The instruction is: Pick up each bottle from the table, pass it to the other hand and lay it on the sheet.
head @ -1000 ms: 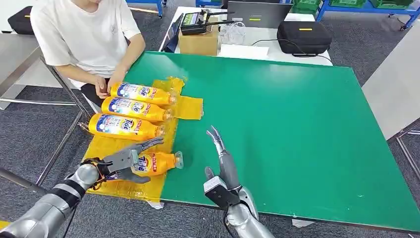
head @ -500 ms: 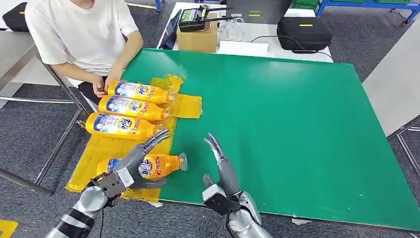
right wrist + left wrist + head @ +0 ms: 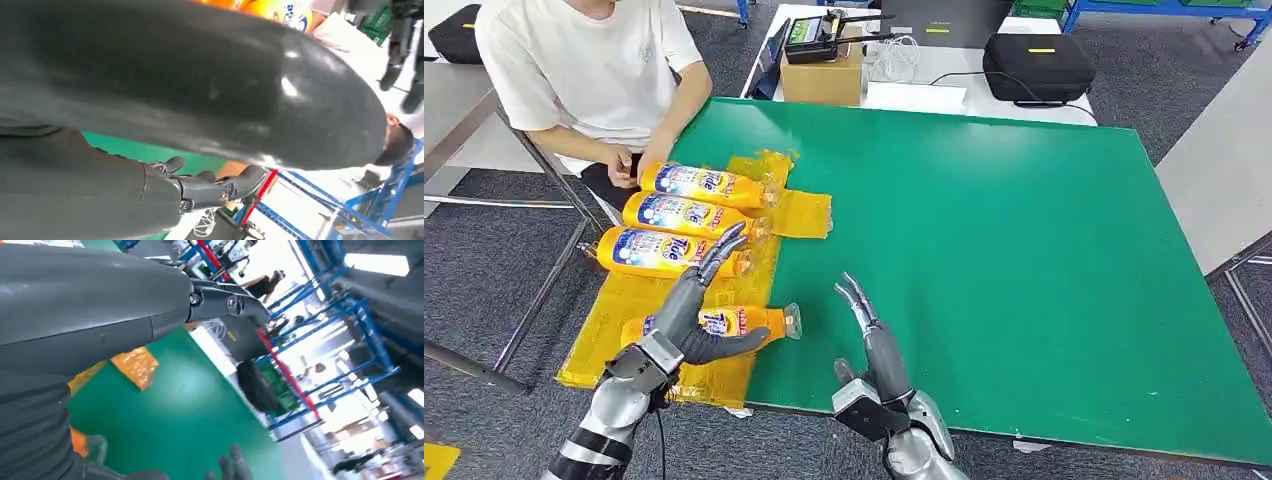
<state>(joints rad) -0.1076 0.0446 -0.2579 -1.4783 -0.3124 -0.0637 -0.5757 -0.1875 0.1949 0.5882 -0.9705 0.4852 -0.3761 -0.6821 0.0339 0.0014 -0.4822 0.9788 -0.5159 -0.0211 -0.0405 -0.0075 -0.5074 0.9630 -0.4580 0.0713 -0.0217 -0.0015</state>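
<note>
The green bench [image 3: 984, 260] takes up most of the head view, and a person in a white shirt [image 3: 584, 70] sits at its far left corner. Behind the bench stand a black case [image 3: 1037, 66] and a cardboard box [image 3: 822, 78] with a device on top.

A yellow sheet [image 3: 624, 310] lies along the left edge of the bench and carries four orange bottles, all on their sides with caps toward the bench's middle. The far bottle [image 3: 699, 183] lies by the person's hands, the second bottle [image 3: 682, 215] just beside it, and the third bottle [image 3: 659, 252] next in the row. The nearest bottle [image 3: 734, 322] lies apart from the row, its clear cap reaching over the sheet's edge onto the green.

The left robot hand [image 3: 689, 315] hovers over that nearest bottle with fingers stretched out and spread, thumb below the bottle's body; it grips nothing.

The right robot hand [image 3: 874, 345] stands near the front edge, fingers straight and together, pointing away, holding nothing.
</note>
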